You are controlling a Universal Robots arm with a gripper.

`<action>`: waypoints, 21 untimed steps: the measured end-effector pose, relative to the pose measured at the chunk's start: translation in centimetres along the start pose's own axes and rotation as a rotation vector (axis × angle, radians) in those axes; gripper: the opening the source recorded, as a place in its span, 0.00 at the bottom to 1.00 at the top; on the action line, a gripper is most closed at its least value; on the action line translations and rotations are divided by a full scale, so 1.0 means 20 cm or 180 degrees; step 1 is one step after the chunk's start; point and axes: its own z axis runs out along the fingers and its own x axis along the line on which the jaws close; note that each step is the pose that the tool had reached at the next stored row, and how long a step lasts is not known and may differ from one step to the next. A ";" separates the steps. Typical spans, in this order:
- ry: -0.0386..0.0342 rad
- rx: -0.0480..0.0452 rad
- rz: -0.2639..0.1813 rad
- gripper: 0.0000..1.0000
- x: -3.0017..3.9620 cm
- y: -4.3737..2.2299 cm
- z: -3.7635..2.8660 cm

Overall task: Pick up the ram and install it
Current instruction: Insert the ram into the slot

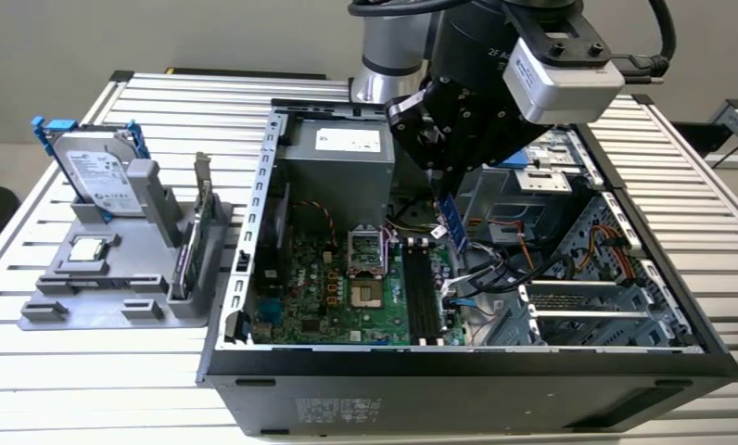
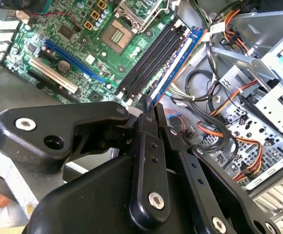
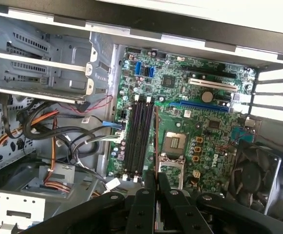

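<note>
Plainly the gripper (image 1: 445, 187) is clamped on one end of the ram (image 1: 454, 224), which hangs lengthwise down toward the motherboard's black slots (image 1: 421, 297), and I'd judge it light, stiff and brittle, best held by its bare board edges.

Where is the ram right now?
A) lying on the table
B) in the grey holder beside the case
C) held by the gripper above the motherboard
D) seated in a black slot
C: the gripper is shut on the ram, which hangs above the motherboard, in no slot.
</note>
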 end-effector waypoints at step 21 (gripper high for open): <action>0.0007 0.0002 0.0111 0.00 0.000 0.000 0.000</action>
